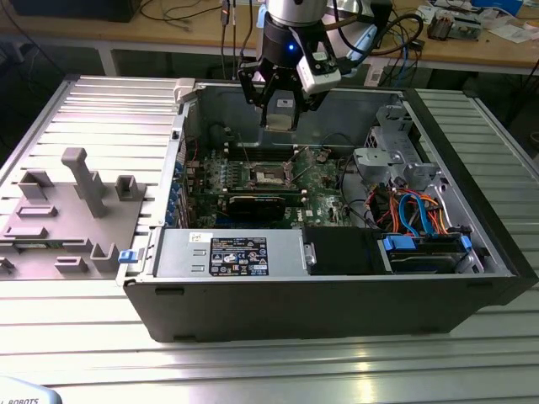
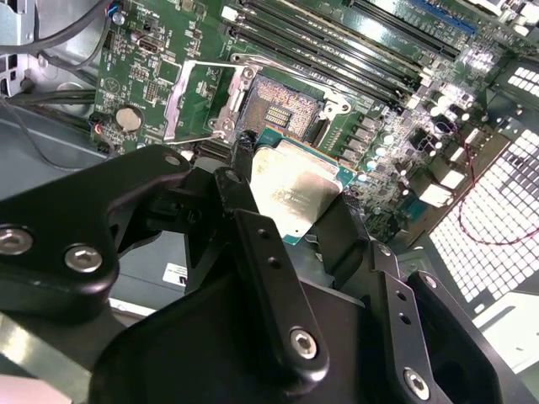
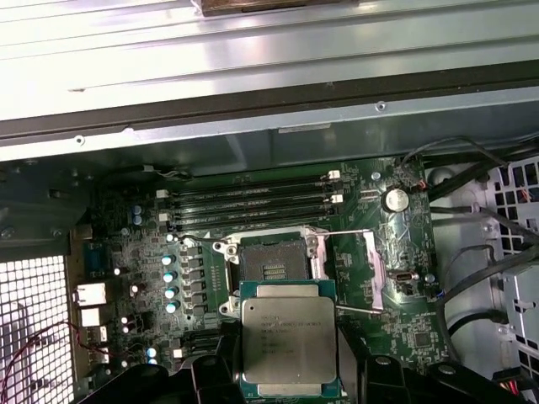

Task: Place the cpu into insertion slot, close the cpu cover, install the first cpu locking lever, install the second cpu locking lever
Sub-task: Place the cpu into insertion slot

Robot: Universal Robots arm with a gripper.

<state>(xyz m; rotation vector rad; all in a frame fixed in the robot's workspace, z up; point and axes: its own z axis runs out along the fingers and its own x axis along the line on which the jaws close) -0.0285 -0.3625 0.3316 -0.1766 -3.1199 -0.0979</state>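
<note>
First wrist view, claw [image 3: 290,376] gripping printed cpu [image 3: 288,337]

The cpu [image 3: 289,341] fills the gap between the fingers [image 2: 234,189]. Just ahead of them the insertion slot [image 3: 274,265] lies uncovered; the cpu cover [image 3: 371,269] stands open beside it, memory slots [image 3: 253,206] run beyond.

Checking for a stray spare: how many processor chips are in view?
1. The chip is clamped in the gripper, above the green board and close to the empty socket. Parts of the case are hidden, so another could be out of sight.
</note>
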